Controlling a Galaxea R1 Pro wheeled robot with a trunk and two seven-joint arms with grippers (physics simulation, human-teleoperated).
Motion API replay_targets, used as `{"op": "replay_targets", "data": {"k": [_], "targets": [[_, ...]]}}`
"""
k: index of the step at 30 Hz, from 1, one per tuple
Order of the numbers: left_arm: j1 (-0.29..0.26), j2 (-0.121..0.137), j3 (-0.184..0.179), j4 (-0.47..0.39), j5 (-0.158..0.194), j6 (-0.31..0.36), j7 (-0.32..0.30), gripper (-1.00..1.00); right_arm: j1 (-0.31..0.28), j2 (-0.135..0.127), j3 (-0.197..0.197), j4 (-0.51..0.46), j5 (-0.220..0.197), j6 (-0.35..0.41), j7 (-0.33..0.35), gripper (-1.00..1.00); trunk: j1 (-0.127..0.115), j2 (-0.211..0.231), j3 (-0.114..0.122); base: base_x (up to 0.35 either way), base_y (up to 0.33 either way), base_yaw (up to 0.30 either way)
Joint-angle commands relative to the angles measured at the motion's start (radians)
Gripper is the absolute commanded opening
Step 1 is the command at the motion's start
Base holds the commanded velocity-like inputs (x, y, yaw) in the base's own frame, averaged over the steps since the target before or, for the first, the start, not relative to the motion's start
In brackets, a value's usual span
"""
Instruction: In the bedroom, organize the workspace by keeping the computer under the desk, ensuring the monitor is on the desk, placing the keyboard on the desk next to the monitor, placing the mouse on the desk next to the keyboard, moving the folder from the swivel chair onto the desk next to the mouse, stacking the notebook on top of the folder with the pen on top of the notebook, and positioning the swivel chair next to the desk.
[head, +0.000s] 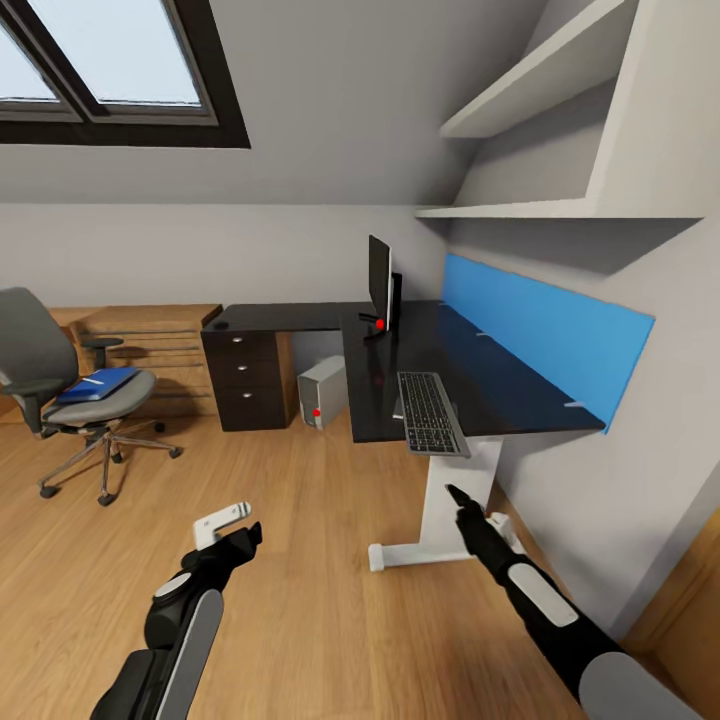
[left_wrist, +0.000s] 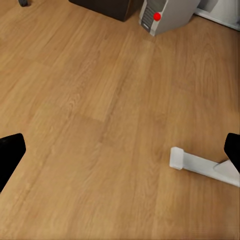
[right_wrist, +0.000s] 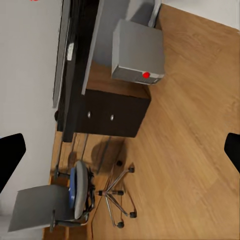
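**While Facing the Bench With Nothing in the Jaws**

While standing back from the bench (head: 520, 385), looking over the whole workspace and, as a judgement, only beginning the tidying.

Holding the left gripper (head: 240, 535) and the right gripper (head: 458, 495) low over the wooden floor (left_wrist: 100, 125). Showing both pairs of jaws released and empty, with the dark fingertips wide apart in each wrist view.

Seeing the monitor (head: 379, 275) upright on the bench, near its far corner. Seeing the keyboard (head: 431, 412) also on the bench, but well apart from the monitor and hanging a little over the front edge. Finding the computer (head: 322, 392) on the floor under the bench, just beside the drawer unit (head: 245, 375). Finding the swivel chair (head: 60, 385) well apart from the bench, carrying the blue folder (head: 98, 384) on its seat with something thin and white on top; not managing to tell whether pen or notebook. Not making out the mouse.

Risking, probably, these things:
- knocking the overhanging keyboard to the floor when bringing the right arm past the bench edge;
- pushing the chair away on its castors when pressing down on the flat folder, so missing the grasp;
- letting the white thing slide off when lifting the folder tilted.
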Motion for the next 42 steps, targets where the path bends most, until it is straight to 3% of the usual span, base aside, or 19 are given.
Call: {"op": "replay_targets", "data": {"k": [1, 8, 15, 19, 21, 22, 23, 31, 32, 33, 35, 42], "targets": [[-0.001, 0.000, -0.002, 0.000, 0.010, 0.002, 0.009, 1.00, -0.001, 0.004, 0.004, -0.003, -0.010, -0.001, -0.004, 1.00, 0.000, -0.001, -0.001, 0.000, 0.000, 0.000], [-0.001, 0.003, -0.007, 0.017, 0.010, 0.002, 0.002, 1.00, -0.001, 0.038, 0.000, -0.029, -0.007, -0.051, -0.110, 1.00, 0.000, -0.001, -0.001, 0.000, 0.000, 0.000], [-0.001, 0.004, -0.007, 0.022, 0.010, 0.002, 0.001, 1.00, -0.001, 0.043, 0.001, -0.113, -0.009, -0.083, -0.130, 1.00, 0.000, -0.001, -0.001, 0.000, 0.000, 0.000], [-0.001, 0.005, -0.007, 0.022, 0.010, 0.002, 0.001, 1.00, -0.001, 0.044, -0.001, -0.138, -0.033, -0.083, -0.130, 1.00, 0.000, -0.001, -0.001, 0.000, 0.000, 0.000], [-0.001, 0.005, -0.007, 0.022, 0.010, 0.002, 0.001, 1.00, -0.001, 0.045, -0.002, -0.143, -0.059, -0.084, -0.129, 1.00, 0.000, -0.001, -0.001, 0.000, 0.000, 0.000], [-0.001, 0.005, -0.008, 0.023, 0.010, 0.002, 0.001, 1.00, -0.001, 0.045, -0.002, -0.154, -0.141, -0.084, -0.120, 1.00, 0.000, -0.001, -0.001, 0.000, 0.000, 0.000], [-0.001, 0.005, -0.008, 0.023, 0.010, 0.002, 0.001, 1.00, -0.001, 0.044, -0.003, -0.160, -0.166, -0.084, -0.110, 1.00, 0.000, -0.001, -0.001, 0.000, 0.000, 0.000], [-0.001, 0.003, -0.008, 0.023, 0.010, 0.002, 0.001, 1.00, -0.001, 0.040, -0.006, -0.174, -0.236, -0.084, -0.070, 1.00, -0.012, 0.020, 0.008, 0.000, 0.000, 0.000], [-0.001, 0.003, -0.008, 0.023, 0.010, 0.001, 0.001, 1.00, -0.001, 0.039, -0.028, -0.174, -0.333, -0.084, -0.067, 1.00, -0.012, 0.020, 0.008, 0.000, 0.000, 0.000], [-0.001, 0.003, -0.008, 0.024, 0.010, 0.001, 0.000, 1.00, -0.001, 0.038, -0.033, -0.173, -0.358, -0.084, -0.067, 1.00, -0.012, 0.020, 0.008, 0.000, 0.000, 0.000], [-0.001, 0.003, -0.008, 0.025, 0.010, 0.002, 0.000, 1.00, -0.001, 0.038, -0.038, -0.171, -0.381, -0.084, -0.069, 1.00, -0.012, 0.020, 0.008, 0.000, 0.000, 0.000], [-0.001, 0.003, -0.008, 0.029, 0.010, 0.001, -0.002, 1.00, -0.001, 0.037, -0.043, -0.164, -0.401, -0.088, -0.077, 1.00, -0.012, 0.020, 0.008, 0.049, 0.000, 0.000]]}}
